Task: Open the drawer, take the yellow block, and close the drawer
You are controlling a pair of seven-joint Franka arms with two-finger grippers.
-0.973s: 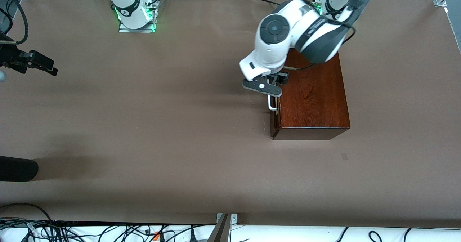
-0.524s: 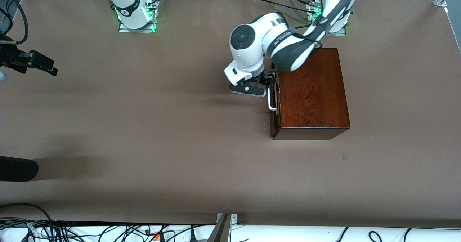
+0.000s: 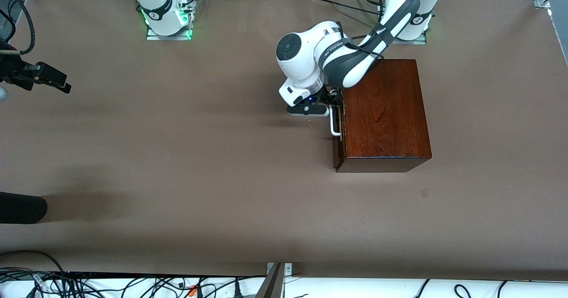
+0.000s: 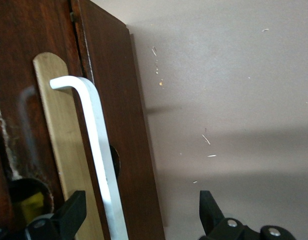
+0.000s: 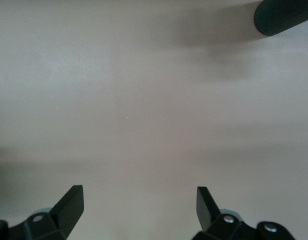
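The left arm has swung down and out to the drawer side of the wooden box (image 3: 386, 111) over the last second. Before, it hung higher, partly over the box top. Now the left gripper (image 3: 329, 106) sits low, right at the drawer (image 3: 337, 149), at the end of the white handle (image 3: 333, 123) farther from the front camera.

In the left wrist view the left gripper (image 4: 139, 215) is spread wide, and the handle (image 4: 101, 150) runs between its two fingers. The fingers are not squeezing it yet (they stand apart from the bar on both sides). The drawer looks shut, or almost shut.

The yellow block is not plainly seen. A small yellow patch (image 4: 31, 202) shows through a round hole in the drawer front (image 4: 119, 100). It may be the block inside, but that is a guess.

So the task is only at its start. The next job is likely to pinch the handle and pull toward the right arm's end of the table.

The right gripper (image 3: 62, 84) waits over bare table at the right arm's end, spread wide too (image 5: 139, 210).
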